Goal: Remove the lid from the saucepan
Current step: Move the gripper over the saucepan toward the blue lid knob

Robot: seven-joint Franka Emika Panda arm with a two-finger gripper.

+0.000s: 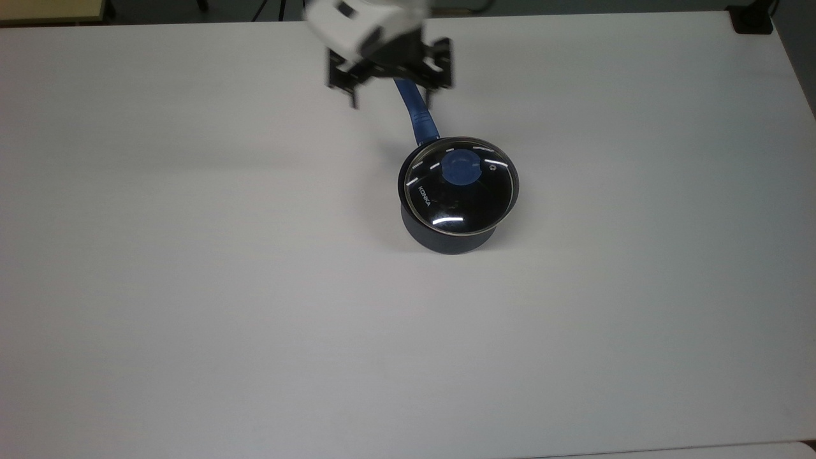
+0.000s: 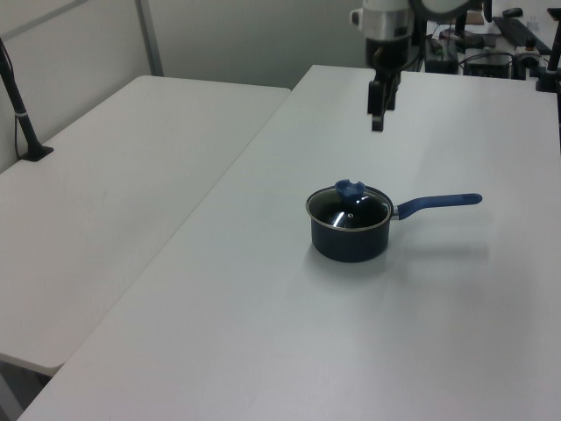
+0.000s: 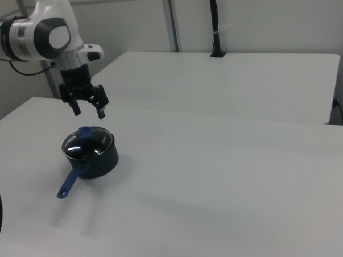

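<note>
Hanging near the top view's upper middle, the gripper (image 1: 390, 101) is spreading its fingers wide, holding and touching nothing.

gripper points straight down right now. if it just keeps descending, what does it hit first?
Probably the saucepan's blue handle or bare table beside it. The open gripper straddles the handle in the top view, short of the lid. Depth is unclear.
</note>
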